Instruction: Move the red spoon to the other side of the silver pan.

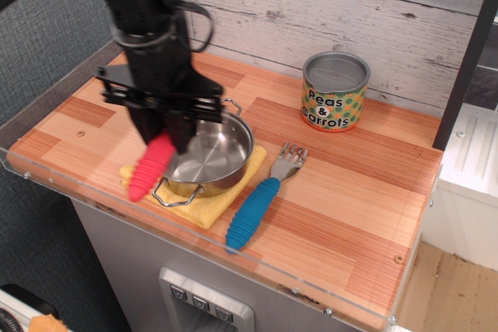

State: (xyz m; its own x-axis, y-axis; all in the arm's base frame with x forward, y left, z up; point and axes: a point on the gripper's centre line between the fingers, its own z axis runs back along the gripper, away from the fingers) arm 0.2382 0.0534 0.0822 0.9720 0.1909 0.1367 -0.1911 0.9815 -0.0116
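Note:
My gripper point(163, 139) is shut on the red spoon point(150, 167) and holds it above the table at the left side of the silver pan point(208, 155). The ribbed red handle hangs down and to the left; the metal bowl is hidden between my fingers. The pan sits on a yellow cloth point(222, 201) near the front edge, and my arm covers its left rim.
A blue-handled fork point(261, 203) lies right of the pan. A peas-and-carrots can point(334, 92) stands at the back by the wooden wall. A clear plastic lip point(93, 204) runs along the table's front edge. A dark post point(489, 13) stands at the right.

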